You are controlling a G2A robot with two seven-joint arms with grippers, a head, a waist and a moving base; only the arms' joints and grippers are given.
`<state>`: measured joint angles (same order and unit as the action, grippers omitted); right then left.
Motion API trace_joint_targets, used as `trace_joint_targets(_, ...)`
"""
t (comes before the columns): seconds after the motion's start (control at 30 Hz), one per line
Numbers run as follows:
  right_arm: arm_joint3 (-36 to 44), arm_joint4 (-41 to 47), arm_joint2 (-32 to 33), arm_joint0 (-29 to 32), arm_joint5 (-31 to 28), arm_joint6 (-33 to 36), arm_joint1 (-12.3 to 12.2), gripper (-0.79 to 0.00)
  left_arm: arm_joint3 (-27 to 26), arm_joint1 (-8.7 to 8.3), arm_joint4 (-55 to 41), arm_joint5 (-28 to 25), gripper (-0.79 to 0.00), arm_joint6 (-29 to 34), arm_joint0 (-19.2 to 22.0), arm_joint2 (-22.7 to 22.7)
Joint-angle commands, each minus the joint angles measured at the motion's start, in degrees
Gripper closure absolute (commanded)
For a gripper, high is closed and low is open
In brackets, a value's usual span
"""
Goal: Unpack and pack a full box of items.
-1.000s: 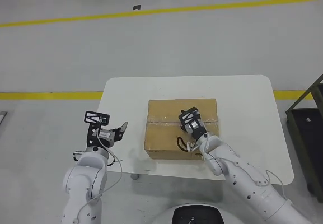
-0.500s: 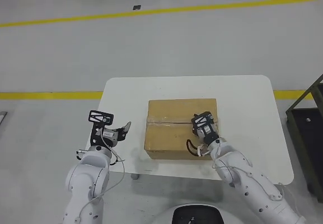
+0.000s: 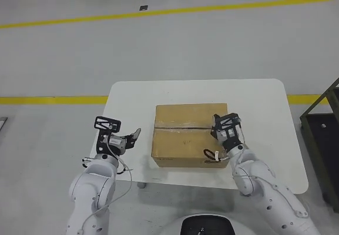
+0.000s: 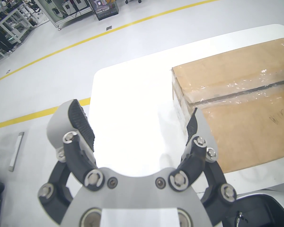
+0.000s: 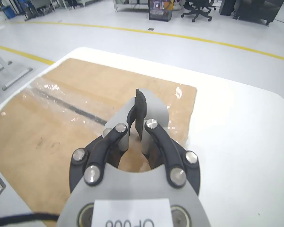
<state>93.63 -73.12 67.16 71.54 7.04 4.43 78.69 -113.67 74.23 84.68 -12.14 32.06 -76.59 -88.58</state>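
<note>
A brown cardboard box lies shut on the white table, with clear tape along its top seam. My right gripper is shut with nothing seen between its fingers. It hovers over the right end of the box top, close to the end of the taped seam, its fingertips pressed together. My left gripper stands open just left of the box, over the table's left edge. Its pads are wide apart, and one finger is close to the box's left side.
Bare table surface lies right of the box and behind it. A dark metal cart stands on the floor beyond the table's right edge. Yellow floor lines run past the table.
My right gripper has slid rightward along the box top, from near the middle to the right end. The left gripper has shifted slightly towards the box.
</note>
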Motion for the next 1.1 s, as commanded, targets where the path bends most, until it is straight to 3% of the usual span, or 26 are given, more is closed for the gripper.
trace_joint_targets(0.0,3.29,0.23,2.52,1.94,0.24,-0.88,-0.34,0.0,-0.51,0.0,-1.49,-0.23,-0.785,-0.77,-0.4,0.03)
trace_joint_targets(0.17,12.04,-0.19,10.82,10.01,-2.58,-2.34,-1.73,0.0,-3.12,-0.02,-5.71,-1.25,-0.785,-4.14,-1.83,0.05)
trace_joint_targets(0.43,22.98,-0.69,26.33,23.63,-6.5,-1.23,-3.46,0.0,-6.68,-0.04,-9.11,-2.05,-0.785,-3.82,-3.1,2.66)
trace_joint_targets(0.57,26.21,-0.75,31.18,30.22,-9.74,-2.57,-3.85,0.0,-5.9,0.06,-5.55,-0.98,-0.785,-10.14,-4.03,5.71)
trace_joint_targets(0.7,26.59,-0.15,33.62,35.44,-11.84,-6.35,-3.9,0.0,-2.87,0.04,-2.54,-1.03,-0.785,-17.68,-6.06,7.64)
trace_joint_targets(0.97,24.64,-0.15,34.62,38.65,-13.46,-12.63,-3.83,0.0,1.38,-0.02,-0.06,-0.02,-0.785,-23.21,-6.93,9.08)
trace_joint_targets(1.0,24.15,0.04,34.59,38.57,-13.6,-13.23,-3.82,-0.049,1.95,-0.01,0.61,0.38,-0.785,-23.73,-6.92,9.33)
trace_joint_targets(1.03,23.75,0.18,34.57,38.43,-13.77,-13.62,-3.81,-0.179,2.39,0.02,0.83,1.09,-0.785,-23.92,-6.78,9.48)
trace_joint_targets(1.07,23.47,0.11,34.52,38.27,-14.21,-13.78,-3.83,-0.517,2.62,0.06,1.02,1.87,-0.785,-23.76,-6.56,9.57)
